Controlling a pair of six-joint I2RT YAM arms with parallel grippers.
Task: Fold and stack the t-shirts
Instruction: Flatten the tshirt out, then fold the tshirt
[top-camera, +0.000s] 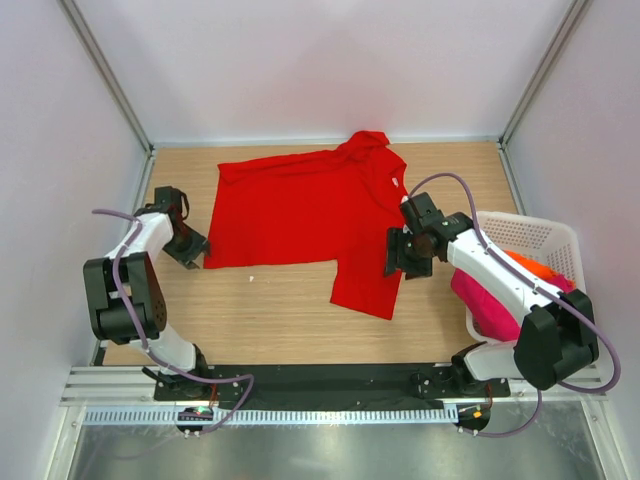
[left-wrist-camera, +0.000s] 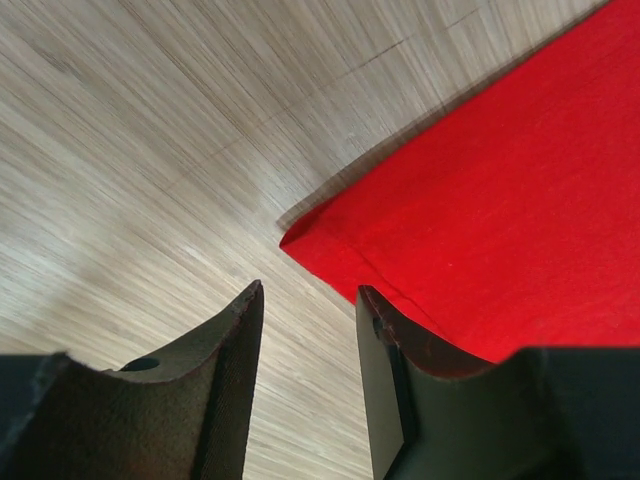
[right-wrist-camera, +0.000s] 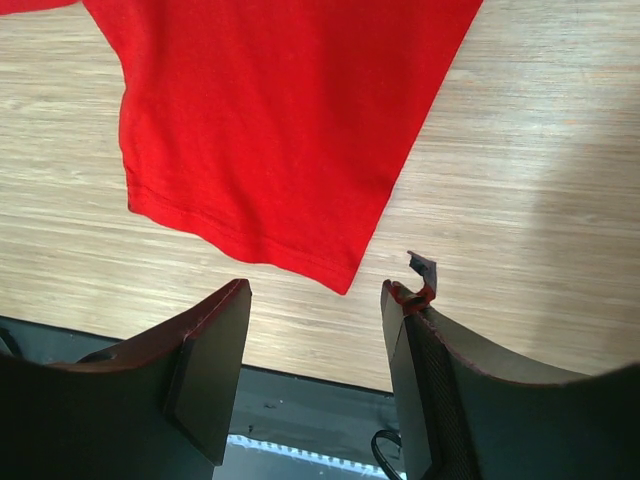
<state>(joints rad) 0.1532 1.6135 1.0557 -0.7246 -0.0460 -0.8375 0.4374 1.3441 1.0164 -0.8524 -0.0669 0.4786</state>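
The bright red cloth t-shirt (top-camera: 295, 210) lies spread flat and unfolded on the pale wooden table (top-camera: 280, 315). The left gripper (left-wrist-camera: 310, 290) has its jaws apart and empty, with 1 hemmed corner of the shirt just ahead of its fingertips. The right gripper (right-wrist-camera: 318, 290) is also parted and empty, another hem corner just beyond its tips. Behind and outboard of it, the magenta-pink cloth t-shirt (top-camera: 490, 305) and the orange cloth t-shirt (top-camera: 535, 268) sit crumpled in the white plastic lattice basket (top-camera: 545, 232). I judge 0 of 3 shirts folded, with all folding and stacking left to do.
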